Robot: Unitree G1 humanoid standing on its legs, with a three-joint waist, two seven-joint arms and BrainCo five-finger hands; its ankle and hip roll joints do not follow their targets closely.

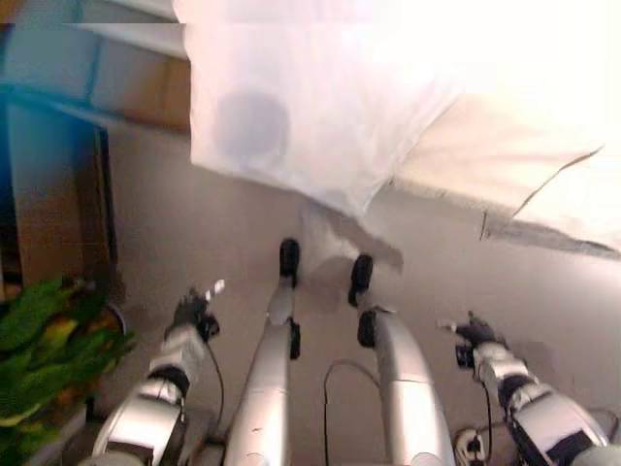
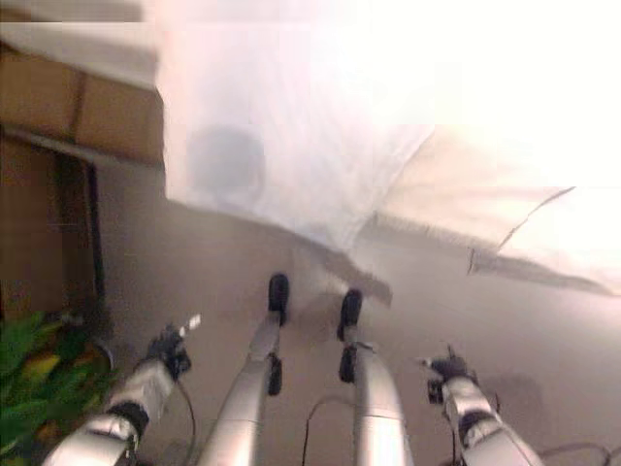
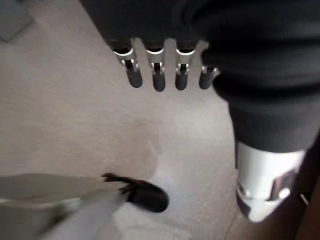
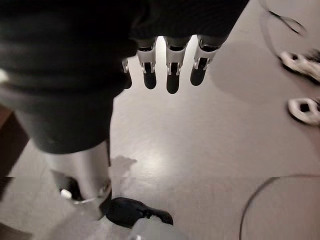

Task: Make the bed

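Observation:
The bed lies ahead of me across the top of the left eye view. A white sheet (image 1: 291, 126) hangs off its corner down toward the floor, and a beige cover (image 1: 485, 160) lies rumpled beside it on the right. My left hand (image 1: 194, 313) hangs low at my side, well short of the bed, and so does my right hand (image 1: 475, 333). In the left wrist view the fingers (image 3: 159, 80) are straight above bare floor. The right hand's fingers (image 4: 172, 80) are straight too. Neither hand holds anything.
A green leafy plant (image 1: 44, 359) stands at my lower left. Behind it is a wooden cabinet (image 1: 49, 204), with brown boxes (image 1: 136, 87) further back. White shoes lie on the grey floor by my right side.

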